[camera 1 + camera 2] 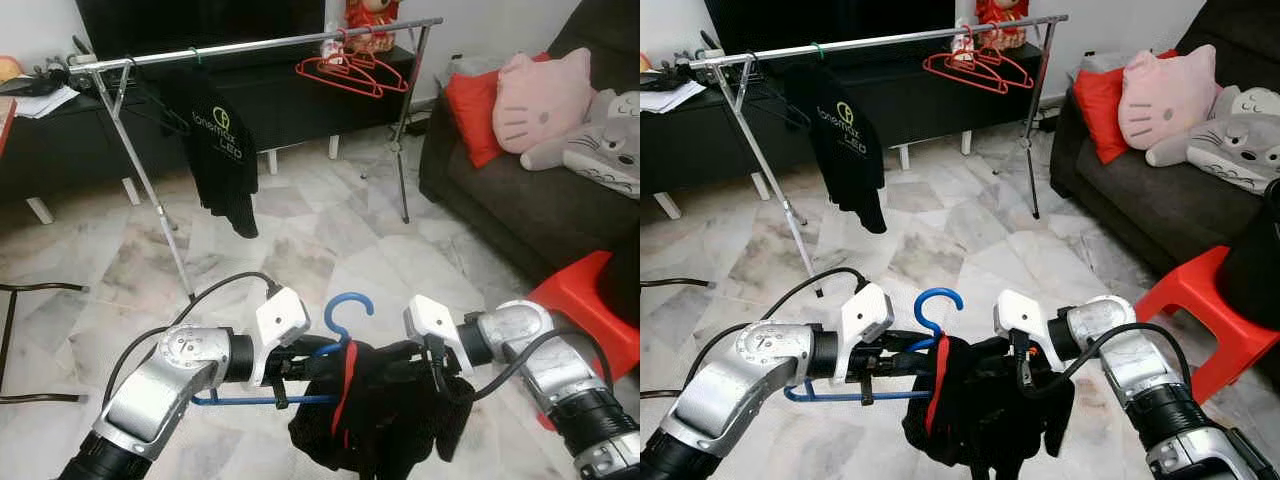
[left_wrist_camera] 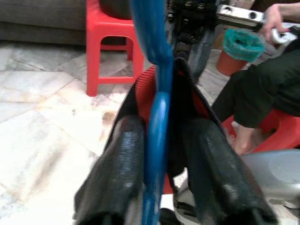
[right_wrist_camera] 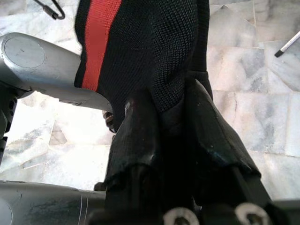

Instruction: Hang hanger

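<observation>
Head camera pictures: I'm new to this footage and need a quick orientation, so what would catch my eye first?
First, the blue hanger draped with a black and red garment, held low in front between the left end effector and the right end effector. Beyond, across the marble floor, a metal clothes rail carries a black shirt and red hangers. A dark sofa with a pink cushion stands to the right.

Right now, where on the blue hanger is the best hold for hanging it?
On the blue hanger, grip the neck just under the hook, from the robot's left side, as the left hand does: that leaves the hook free above for the rail.
</observation>
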Robot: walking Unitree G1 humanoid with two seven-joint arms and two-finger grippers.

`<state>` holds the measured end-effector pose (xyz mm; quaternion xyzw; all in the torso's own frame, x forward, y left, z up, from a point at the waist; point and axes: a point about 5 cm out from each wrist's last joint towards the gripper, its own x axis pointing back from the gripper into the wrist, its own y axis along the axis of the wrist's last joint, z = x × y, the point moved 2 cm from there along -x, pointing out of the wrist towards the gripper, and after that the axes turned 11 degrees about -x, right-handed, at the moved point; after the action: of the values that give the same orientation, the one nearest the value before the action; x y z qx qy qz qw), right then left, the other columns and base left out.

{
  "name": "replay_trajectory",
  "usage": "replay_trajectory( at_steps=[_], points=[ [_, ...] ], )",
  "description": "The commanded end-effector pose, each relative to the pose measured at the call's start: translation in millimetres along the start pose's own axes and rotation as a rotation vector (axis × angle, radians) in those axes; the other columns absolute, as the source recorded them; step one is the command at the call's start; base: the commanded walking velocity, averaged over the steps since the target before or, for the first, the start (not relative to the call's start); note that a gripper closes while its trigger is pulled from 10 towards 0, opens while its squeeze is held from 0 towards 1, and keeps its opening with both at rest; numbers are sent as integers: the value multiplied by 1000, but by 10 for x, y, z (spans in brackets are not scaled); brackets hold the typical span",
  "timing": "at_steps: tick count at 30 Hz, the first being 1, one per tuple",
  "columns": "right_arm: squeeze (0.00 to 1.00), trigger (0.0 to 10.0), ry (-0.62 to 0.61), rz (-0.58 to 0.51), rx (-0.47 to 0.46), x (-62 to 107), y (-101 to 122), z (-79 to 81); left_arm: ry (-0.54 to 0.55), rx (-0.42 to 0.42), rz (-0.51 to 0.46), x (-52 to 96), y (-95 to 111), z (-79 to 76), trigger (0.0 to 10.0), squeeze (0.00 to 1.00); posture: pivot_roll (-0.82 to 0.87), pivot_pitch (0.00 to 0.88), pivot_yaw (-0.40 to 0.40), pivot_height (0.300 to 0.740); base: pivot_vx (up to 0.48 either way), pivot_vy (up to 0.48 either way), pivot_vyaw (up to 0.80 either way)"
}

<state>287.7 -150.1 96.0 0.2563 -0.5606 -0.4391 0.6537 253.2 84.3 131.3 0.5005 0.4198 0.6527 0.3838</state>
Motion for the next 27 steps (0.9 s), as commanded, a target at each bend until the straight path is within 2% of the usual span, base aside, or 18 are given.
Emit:
replay_trajectory(
  at_steps=[1,6,8,11,16,19,22,23,24,25,26,27],
  points=[
    [0,0,-20,-5,12,41,19,-22,-24,-10,-10,29,13,-14,10000,1000,-47,0,-34,740,0,0,0],
    [0,0,-25,29,2,43,-58,-6,-57,-23,12,139,-5,12,10000,1000,-51,0,-31,740,0,0,0],
    [0,0,-48,71,-23,55,-201,-15,-65,-32,44,245,-44,46,10000,1000,-51,0,-31,740,0,0,0],
    [0,0,-83,90,-52,79,-298,-39,-54,-35,62,342,-56,94,10000,1000,-47,0,-29,740,0,0,0],
    [0,0,-88,123,-79,79,-415,-25,-20,-34,82,409,-87,153,10000,1000,-44,0,-33,740,0,0,0],
    [0,0,-128,106,-91,86,-435,-59,7,-27,90,437,-112,175,10000,1000,-44,0,-33,740,0,0,0],
    [0,0,-180,74,-102,118,-422,-113,79,-24,111,499,-169,245,10000,1000,-47,0,-37,740,0,0,0],
    [0,0,-229,65,-111,144,-439,-157,176,-11,135,560,-236,345,10000,1000,-51,0,-38,740,0,0,0],
    [0,0,-245,66,-114,152,-451,-169,207,-5,141,584,-259,376,10000,1000,-51,0,-38,740,0,0,0],
    [0,0,-280,72,-119,175,-499,-190,340,-13,161,675,-318,510,10000,1000,-50,0,-41,740,0,0,0],
    [0,0,-318,52,-133,200,-517,-213,471,9,170,787,-376,633,10000,569,-48,0,-41,740,0,0,0],
    [0,0,-318,52,-133,200,-517,-213,471,9,170,787,-376,633,10000,569,-48,0,-41,740,0,0,0]
  ],
)
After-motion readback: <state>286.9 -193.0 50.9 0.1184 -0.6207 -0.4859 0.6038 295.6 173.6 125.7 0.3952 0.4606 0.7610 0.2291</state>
